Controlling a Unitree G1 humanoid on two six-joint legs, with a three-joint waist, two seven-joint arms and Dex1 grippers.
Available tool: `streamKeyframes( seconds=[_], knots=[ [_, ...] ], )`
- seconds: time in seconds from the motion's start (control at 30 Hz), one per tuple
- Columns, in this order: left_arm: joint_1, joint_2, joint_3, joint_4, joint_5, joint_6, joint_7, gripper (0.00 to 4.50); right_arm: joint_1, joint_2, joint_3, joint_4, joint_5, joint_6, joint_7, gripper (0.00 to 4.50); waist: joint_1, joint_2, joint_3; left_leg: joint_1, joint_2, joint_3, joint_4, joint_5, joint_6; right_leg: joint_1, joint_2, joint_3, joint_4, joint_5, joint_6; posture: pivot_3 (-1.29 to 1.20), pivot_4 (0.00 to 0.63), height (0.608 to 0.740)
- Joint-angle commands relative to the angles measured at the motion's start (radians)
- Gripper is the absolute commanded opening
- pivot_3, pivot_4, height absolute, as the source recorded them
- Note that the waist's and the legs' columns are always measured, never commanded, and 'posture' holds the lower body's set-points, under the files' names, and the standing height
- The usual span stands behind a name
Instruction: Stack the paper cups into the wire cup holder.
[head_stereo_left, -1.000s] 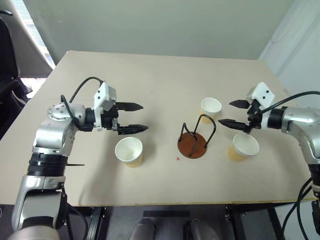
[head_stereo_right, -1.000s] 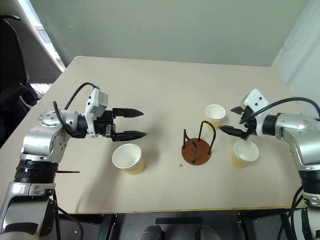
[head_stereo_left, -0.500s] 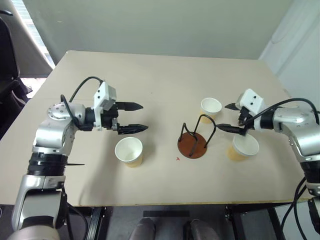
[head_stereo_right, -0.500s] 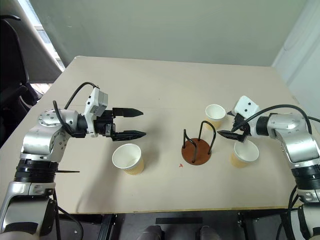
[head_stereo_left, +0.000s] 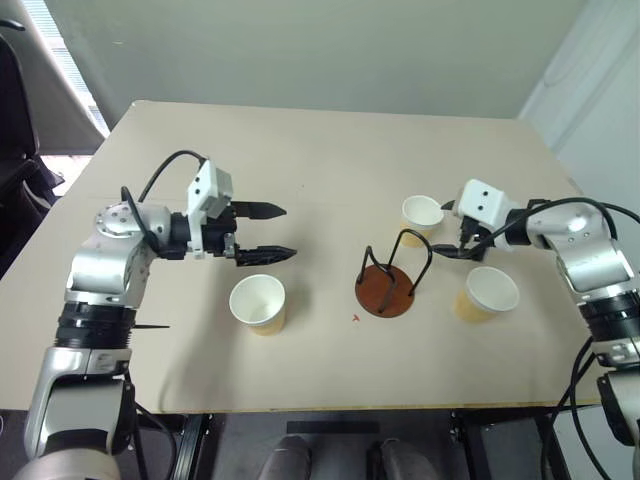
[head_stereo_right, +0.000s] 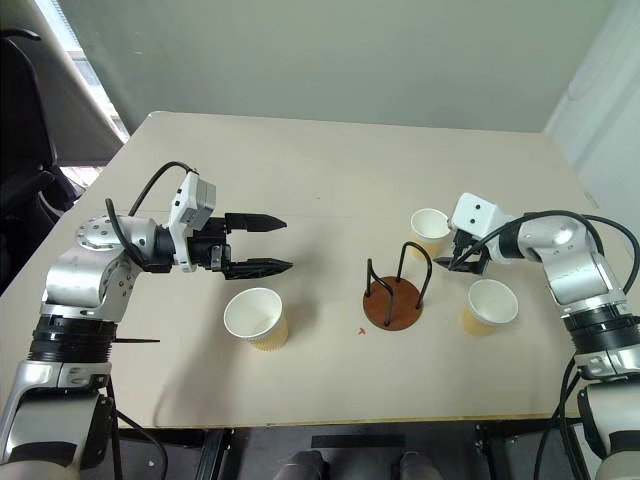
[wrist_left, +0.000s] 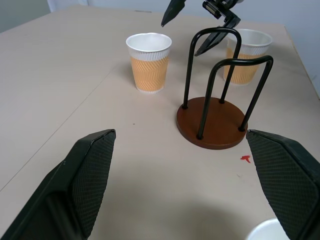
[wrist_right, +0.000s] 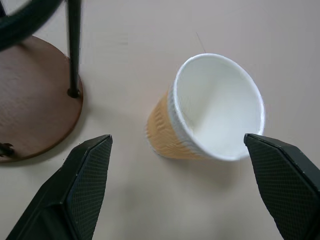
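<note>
Three paper cups stand upright on the table: one at the front left (head_stereo_left: 257, 303), one at the far side (head_stereo_left: 421, 214) and one at the front right (head_stereo_left: 487, 293). Between them stands the wire cup holder (head_stereo_left: 388, 288), a brown disc with two black wire loops and nothing in it. My left gripper (head_stereo_left: 288, 232) hovers open just behind the front left cup, pointing toward the holder. My right gripper (head_stereo_left: 446, 230) is open beside the far cup, on its right side. In the right wrist view that cup (wrist_right: 210, 110) lies between the fingers (wrist_right: 85, 180).
The beige table (head_stereo_left: 320, 150) ends close in front of the cups, its front edge (head_stereo_left: 330, 408) running across below them. A grey wall rises behind the table, and a dark chair (head_stereo_right: 25, 190) stands off its left side.
My right gripper has moved slightly left and down beside the far cup, and its wrist has rolled. The left gripper and the cups have stayed put.
</note>
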Motion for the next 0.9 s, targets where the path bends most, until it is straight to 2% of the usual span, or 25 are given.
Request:
streamKeyframes(
  seconds=[0.03,0.33,0.57,0.67,0.9],
  knots=[
    [-0.02,0.003,0.007,-0.04,-0.021,0.016,-0.011,4.5,-0.049,0.005,0.022,0.051,-0.056,-0.075,0.013,4.27,0.0,0.0,0.0,0.0,0.0,0.0,0.0,0.0,0.0,0.0,0.0,0.0,0.0,0.0,0.0,0.0,0.15,0.74],
    [-0.033,0.003,-0.019,-0.111,-0.046,0.061,-0.058,4.5,-0.112,0.033,0.05,0.172,-0.129,-0.181,0.037,4.27,0.002,0.0,0.0,0.0,0.0,0.0,-0.001,0.0,0.0,0.0,0.0,0.0,0.0,0.0,0.0,0.0,0.15,0.74],
    [-0.045,-0.016,-0.035,-0.151,-0.059,0.076,-0.061,4.5,-0.119,0.049,0.049,0.189,-0.147,-0.19,0.051,4.27,0.002,0.0,0.0,-0.001,0.0,0.0,-0.001,0.0,0.0,0.0,0.0,0.0,0.0,0.0,0.0,0.0,0.15,0.74],
    [-0.045,-0.017,-0.037,-0.146,-0.055,0.071,-0.065,4.5,-0.114,0.053,0.045,0.181,-0.148,-0.182,0.059,3.77,0.002,0.0,0.0,-0.001,0.0,0.0,-0.001,0.0,0.0,0.0,0.0,0.0,0.001,0.0,0.0,0.0,0.15,0.74],
    [-0.037,-0.018,-0.041,-0.137,-0.045,0.054,-0.068,4.5,-0.1,0.058,0.049,0.159,-0.152,-0.164,0.077,1.28,0.002,0.0,0.0,-0.001,0.0,0.0,-0.001,0.0,0.0,0.0,0.0,0.0,0.0,0.0,0.0,0.0,0.15,0.74]
  ],
)
